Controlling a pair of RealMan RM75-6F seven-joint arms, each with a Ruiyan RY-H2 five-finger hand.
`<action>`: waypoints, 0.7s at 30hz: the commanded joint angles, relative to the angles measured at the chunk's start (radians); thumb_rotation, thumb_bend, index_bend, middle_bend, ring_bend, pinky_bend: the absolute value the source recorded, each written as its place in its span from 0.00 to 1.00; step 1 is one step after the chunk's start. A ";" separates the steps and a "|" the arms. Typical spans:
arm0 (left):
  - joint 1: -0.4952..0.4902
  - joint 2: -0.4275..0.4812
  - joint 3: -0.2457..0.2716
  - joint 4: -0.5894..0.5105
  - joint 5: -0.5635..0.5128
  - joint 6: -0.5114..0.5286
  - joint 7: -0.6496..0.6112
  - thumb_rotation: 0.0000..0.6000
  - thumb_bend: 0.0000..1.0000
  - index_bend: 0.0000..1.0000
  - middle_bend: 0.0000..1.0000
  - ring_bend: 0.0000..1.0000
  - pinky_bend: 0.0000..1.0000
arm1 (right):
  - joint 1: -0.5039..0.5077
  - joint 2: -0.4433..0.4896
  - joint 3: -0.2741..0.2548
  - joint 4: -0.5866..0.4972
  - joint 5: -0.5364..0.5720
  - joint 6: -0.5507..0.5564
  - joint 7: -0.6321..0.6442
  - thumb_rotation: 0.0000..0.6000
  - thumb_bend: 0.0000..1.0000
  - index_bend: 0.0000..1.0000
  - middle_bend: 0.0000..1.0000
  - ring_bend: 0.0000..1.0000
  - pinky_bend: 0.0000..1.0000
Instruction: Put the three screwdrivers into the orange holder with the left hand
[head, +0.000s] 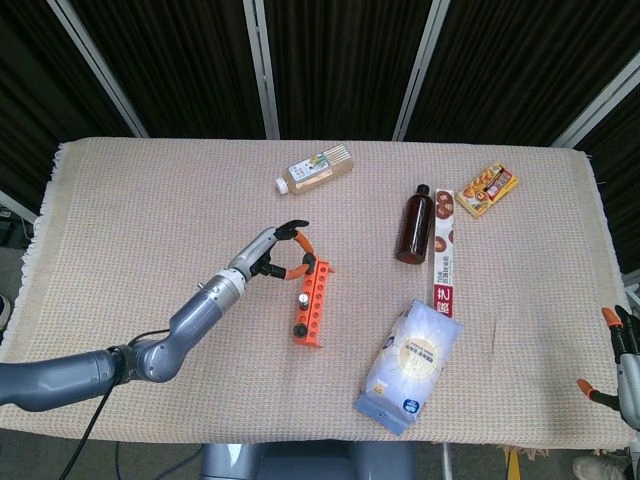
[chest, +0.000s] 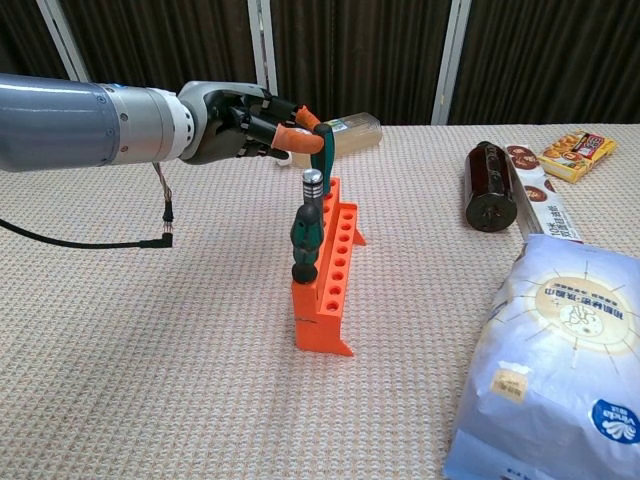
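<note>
Orange-tipped fingers of the left hand (chest: 245, 125) pinch a green-handled screwdriver (chest: 327, 152), its long axis upright, tip down at the far end of the orange holder (chest: 327, 290). Two screwdrivers (chest: 305, 240) already stand upright in it. At the worktop's (head: 150, 220) edge, the right hand (head: 622, 370) shows spread fingers, grasping nothing.

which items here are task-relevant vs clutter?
Job:
orange holder
two seated screwdrivers
third screwdriver, held by left robot hand

Lying about:
milk tea bottle
brown bottle
snack box
long flat packet
white bag
</note>
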 joint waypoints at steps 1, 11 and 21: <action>0.000 -0.002 0.000 0.000 -0.002 0.001 0.003 1.00 0.38 0.55 0.04 0.00 0.00 | 0.000 0.000 0.000 -0.001 0.000 0.000 0.000 1.00 0.00 0.00 0.00 0.00 0.00; 0.006 -0.004 0.000 0.002 0.003 -0.004 0.008 1.00 0.38 0.45 0.03 0.00 0.00 | 0.000 0.000 0.001 -0.001 0.001 0.000 -0.001 1.00 0.00 0.00 0.00 0.00 0.00; 0.012 -0.001 -0.005 -0.005 0.011 -0.010 0.007 1.00 0.38 0.31 0.00 0.00 0.00 | 0.000 0.000 0.001 -0.002 0.000 0.001 -0.004 1.00 0.00 0.00 0.00 0.00 0.00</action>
